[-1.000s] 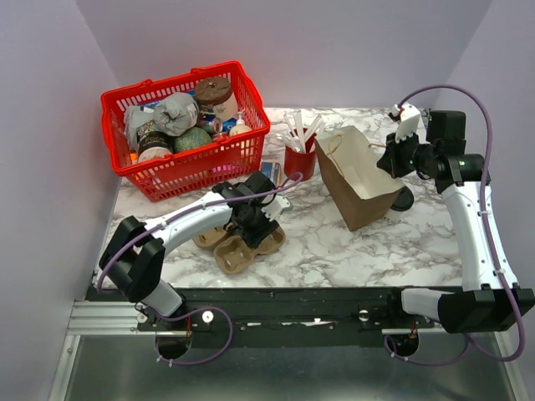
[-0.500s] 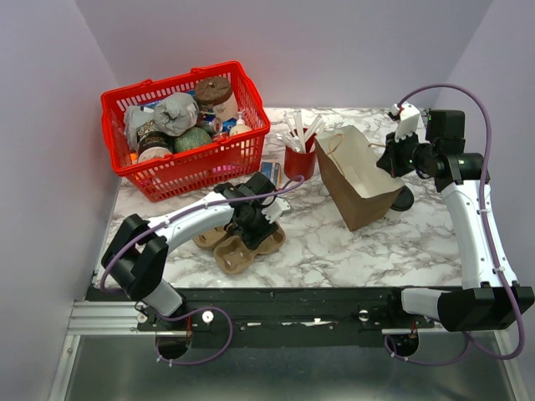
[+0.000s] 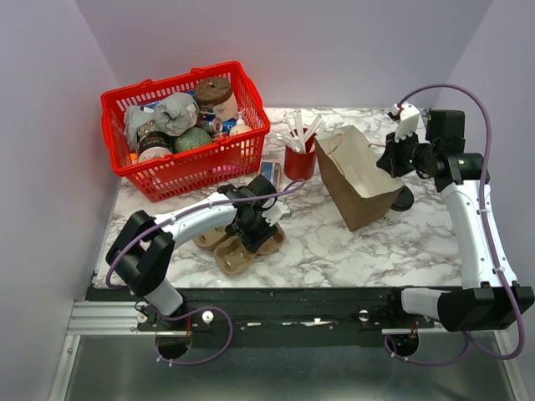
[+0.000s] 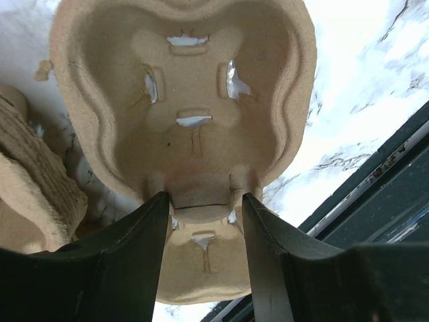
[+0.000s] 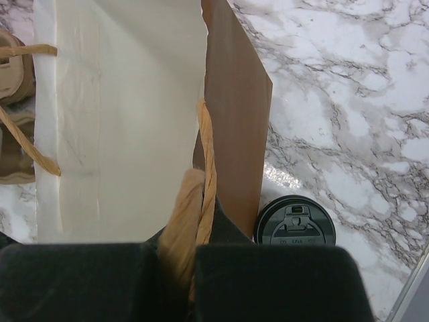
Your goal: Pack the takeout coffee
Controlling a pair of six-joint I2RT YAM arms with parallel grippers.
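Observation:
The takeout coffee (image 5: 295, 225) shows its round black lid on the marble, right beside the brown paper bag (image 5: 120, 100). In the top view the cup (image 3: 404, 199) is mostly hidden behind the bag's right side (image 3: 359, 180). My right gripper (image 5: 191, 248) is shut on the bag's twisted paper handle (image 5: 203, 181) and rim, holding the bag open above the cup; it also shows in the top view (image 3: 391, 159). My left gripper (image 4: 204, 208) sits low over a brown pulp cup carrier (image 4: 181, 87), its jaws part open around the carrier's central neck; both show in the top view (image 3: 255, 224), the carrier (image 3: 242, 249) near the front.
A second pulp carrier (image 3: 211, 238) lies just left of the first. A red basket (image 3: 185, 134) full of goods, with a brown-topped tub (image 3: 213, 90), stands at the back left. A red cup with white cutlery (image 3: 299, 157) stands left of the bag. The table's dark front edge (image 4: 382, 181) is close to the carrier.
The left arm's elbow has shifted a little right and the left gripper has settled slightly lower on the carrier. The right arm, bag and coffee have not moved.

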